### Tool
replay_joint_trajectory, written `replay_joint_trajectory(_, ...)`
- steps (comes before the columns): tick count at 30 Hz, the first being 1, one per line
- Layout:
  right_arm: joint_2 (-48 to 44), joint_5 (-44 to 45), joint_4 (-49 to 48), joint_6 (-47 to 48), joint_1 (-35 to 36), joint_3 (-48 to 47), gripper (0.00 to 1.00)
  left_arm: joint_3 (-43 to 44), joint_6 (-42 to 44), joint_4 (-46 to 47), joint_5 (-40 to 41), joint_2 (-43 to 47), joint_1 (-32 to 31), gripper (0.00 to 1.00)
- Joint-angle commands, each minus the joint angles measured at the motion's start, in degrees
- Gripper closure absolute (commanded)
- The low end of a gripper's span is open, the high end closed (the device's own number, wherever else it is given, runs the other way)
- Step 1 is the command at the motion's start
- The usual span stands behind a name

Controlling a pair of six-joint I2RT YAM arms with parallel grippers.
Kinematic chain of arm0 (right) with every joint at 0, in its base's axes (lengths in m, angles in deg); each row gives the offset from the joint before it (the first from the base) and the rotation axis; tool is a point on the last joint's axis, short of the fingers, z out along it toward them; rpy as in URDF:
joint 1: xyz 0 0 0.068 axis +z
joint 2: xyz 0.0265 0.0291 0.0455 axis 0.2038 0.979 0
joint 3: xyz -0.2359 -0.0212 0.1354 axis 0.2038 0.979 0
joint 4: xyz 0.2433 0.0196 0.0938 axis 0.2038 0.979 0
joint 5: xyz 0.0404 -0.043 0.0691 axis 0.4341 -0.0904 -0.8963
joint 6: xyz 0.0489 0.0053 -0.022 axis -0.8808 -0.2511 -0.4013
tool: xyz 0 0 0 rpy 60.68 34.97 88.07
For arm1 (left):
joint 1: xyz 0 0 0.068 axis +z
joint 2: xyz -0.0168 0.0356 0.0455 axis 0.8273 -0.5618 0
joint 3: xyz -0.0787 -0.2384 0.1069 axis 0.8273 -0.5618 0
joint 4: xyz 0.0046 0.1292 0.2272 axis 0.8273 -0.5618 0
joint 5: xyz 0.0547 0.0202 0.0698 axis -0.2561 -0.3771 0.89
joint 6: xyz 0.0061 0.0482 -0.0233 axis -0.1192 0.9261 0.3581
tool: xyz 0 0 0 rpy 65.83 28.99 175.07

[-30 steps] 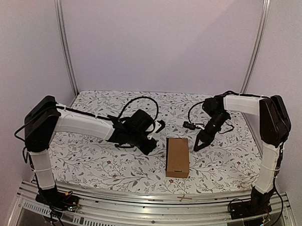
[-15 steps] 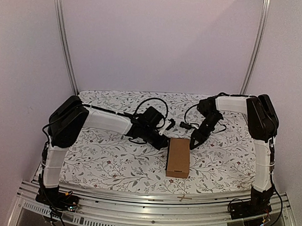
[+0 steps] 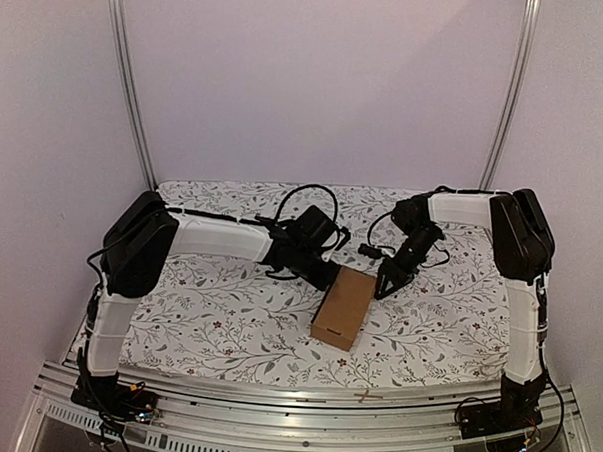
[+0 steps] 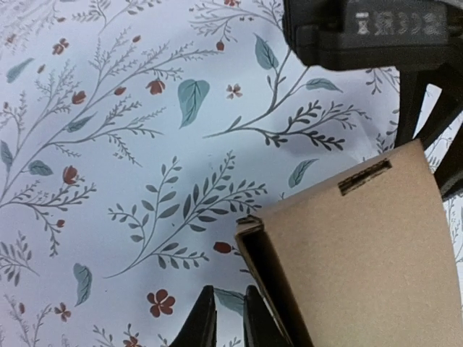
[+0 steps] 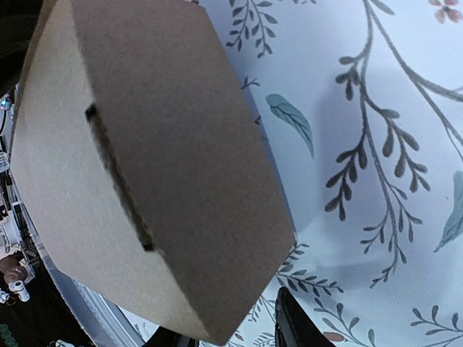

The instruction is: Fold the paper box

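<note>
The paper box [image 3: 343, 306] is a closed brown carton lying at a slant on the floral cloth, its far end between my two grippers. My left gripper [image 3: 327, 275] is at the carton's far-left corner. In the left wrist view the left gripper [image 4: 228, 322] is almost shut, with only cloth in the thin gap, and its right finger rests against the paper box's [image 4: 362, 246] dark side wall. My right gripper [image 3: 384, 286] is at the far-right corner. In the right wrist view the right gripper [image 5: 231, 336] is open, a corner of the paper box [image 5: 166, 144] reaching between its fingers; the right finger [image 5: 296, 325] stands apart from the card.
The floral cloth [image 3: 208, 302] covers the table up to an aluminium rail [image 3: 304, 396] at the near edge. Metal posts [image 3: 128, 78] and pale walls close in the back and sides. The right arm's black body [image 4: 362, 29] hangs just beyond the carton.
The left arm swung right and reached the carton's far-left corner. The carton turned from square-on to slanted, its near end shifting left. The right gripper edged slightly left.
</note>
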Motion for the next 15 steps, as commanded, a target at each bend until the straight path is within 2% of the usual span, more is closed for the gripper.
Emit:
replay_joint_trajectory(1,-8.0,1.8,-2.5,-1.2,-3.5,3.5,0.64,-1.3,1.5,-4.4,6.0,9.4,0.6,0.82)
replay_joint_trajectory(7,-19.4,3.9,-1.9,-0.7,-6.6,5.7,0.55,-4.2,3.9,-6.9,10.2,19.2,4.2,0.66)
replay_joint_trajectory(10,-23.8,3.7,-1.4,-0.8,-7.4,4.9,0.54,-4.5,4.2,-8.8,11.0,22.5,5.8,0.62)
replay_joint_trajectory(15,-31.8,8.0,-1.3,-0.2,-8.6,2.5,0.51,-5.8,4.9,-10.6,13.7,29.3,6.7,0.59)
